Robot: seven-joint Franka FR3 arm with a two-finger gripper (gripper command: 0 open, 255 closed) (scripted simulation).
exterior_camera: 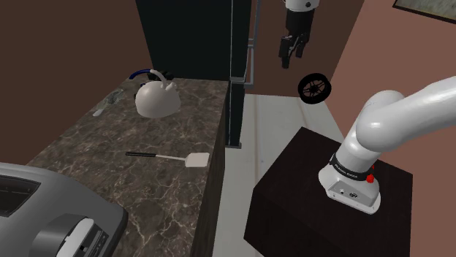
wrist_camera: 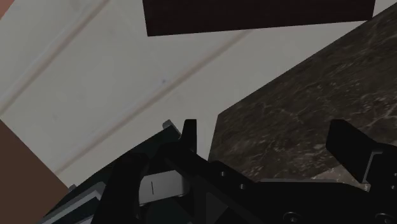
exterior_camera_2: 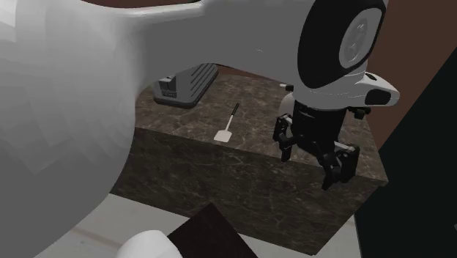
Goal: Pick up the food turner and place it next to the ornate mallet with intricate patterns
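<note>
The food turner lies flat on the dark marble counter, its thin black handle pointing toward the shoulder view's left and its white blade near the counter's right edge. From the second exterior view the turner sits mid-counter. A small dim greenish object, possibly the mallet, lies at the counter's far left beside the kettle. My gripper hangs high in the air, off the counter's right edge and far from the turner. It is open and empty, looking down on the counter's corner.
A white kettle with a white handle stands at the counter's back. A grey toaster-like appliance occupies the near left corner. The dark stand sits on a pale floor beside the counter. Brown walls rise behind.
</note>
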